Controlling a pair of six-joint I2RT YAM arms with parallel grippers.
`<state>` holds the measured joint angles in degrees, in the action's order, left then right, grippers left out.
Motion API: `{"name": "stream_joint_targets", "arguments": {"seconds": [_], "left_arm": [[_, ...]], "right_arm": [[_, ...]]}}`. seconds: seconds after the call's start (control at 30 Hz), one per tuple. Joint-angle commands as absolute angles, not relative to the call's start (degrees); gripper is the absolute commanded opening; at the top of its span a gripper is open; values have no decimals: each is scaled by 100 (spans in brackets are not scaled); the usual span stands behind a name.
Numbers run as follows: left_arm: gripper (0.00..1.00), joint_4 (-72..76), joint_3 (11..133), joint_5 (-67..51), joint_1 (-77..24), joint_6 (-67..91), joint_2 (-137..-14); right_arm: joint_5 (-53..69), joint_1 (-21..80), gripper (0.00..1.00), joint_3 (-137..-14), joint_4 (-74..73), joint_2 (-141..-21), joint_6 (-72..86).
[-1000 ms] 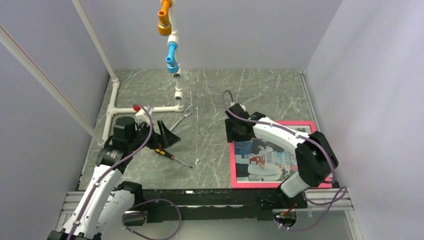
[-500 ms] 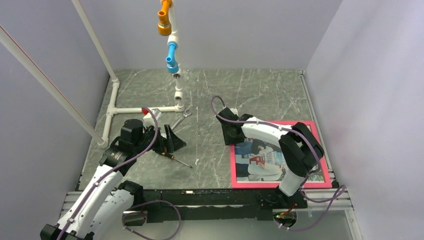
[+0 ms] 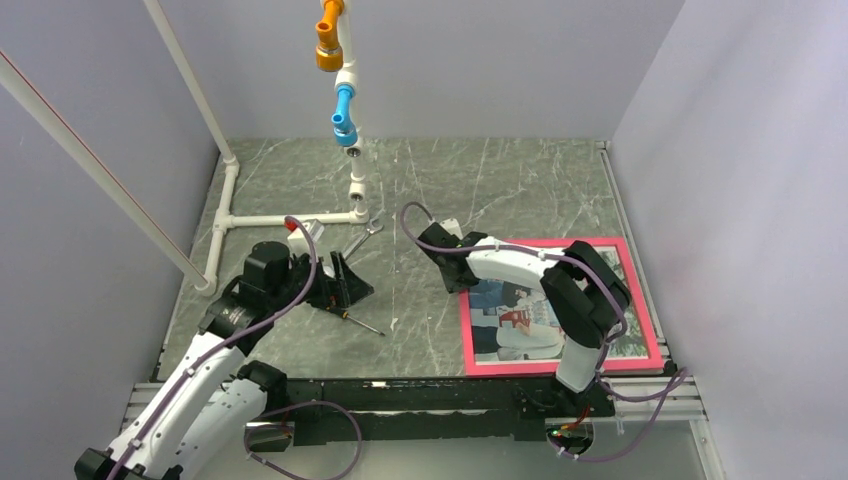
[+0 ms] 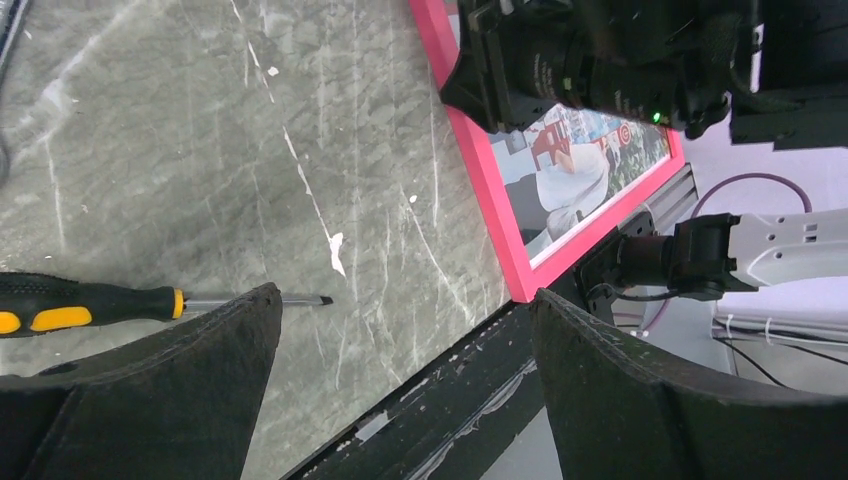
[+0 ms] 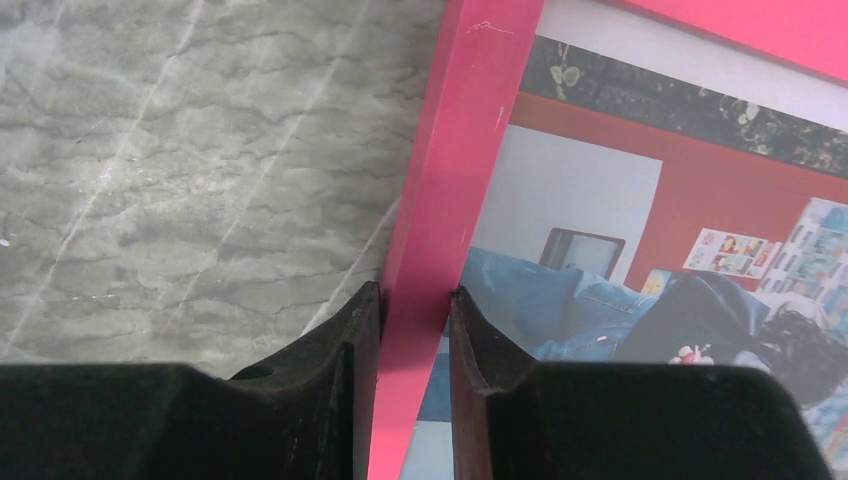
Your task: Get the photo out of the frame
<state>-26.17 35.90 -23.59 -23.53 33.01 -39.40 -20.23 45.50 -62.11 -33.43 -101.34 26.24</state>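
The pink-red frame lies flat at the right front of the table, with the colourful photo face up inside it. My right gripper is at the frame's far left corner. In the right wrist view its fingers are closed on the left border of the frame, one finger on the table side and one over the photo. My left gripper is open and empty above the table to the left. In its wrist view the frame lies ahead of it.
A black-and-yellow screwdriver lies just below the left gripper and also shows in the left wrist view. A wrench lies near the white pipe structure. An upright pipe with blue and orange fittings stands at the back.
My right gripper has moved down at the frame's far left corner and closed on its left border. My left gripper has shifted a little to the right. The frame has stayed in place.
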Motion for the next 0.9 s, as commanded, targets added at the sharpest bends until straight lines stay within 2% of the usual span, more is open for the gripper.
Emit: {"name": "stream_joint_targets", "arguments": {"seconds": [0.0,0.2,0.4,0.57,0.87], "left_arm": [[97,-2699,3575,-2025,-2408,3440,-3567],[97,-3067,3517,-1919,-2417,3447,-3200],[97,-3382,3464,-1870,-2417,3464,-2920],[97,-3438,3280,-1783,-2417,3505,-2855],[97,-3167,2728,-1218,-2417,3901,-2370]], "right_arm": [[-2194,4928,0,-6490,-2878,-10617,1681],[-1870,5060,0,-6642,-2685,-10726,1049],[-926,5311,0,-6286,-2104,-10498,97],[-907,5833,0,-5934,-1718,-10417,-714],[-768,6114,0,-5348,-1319,-9721,-754]]}}
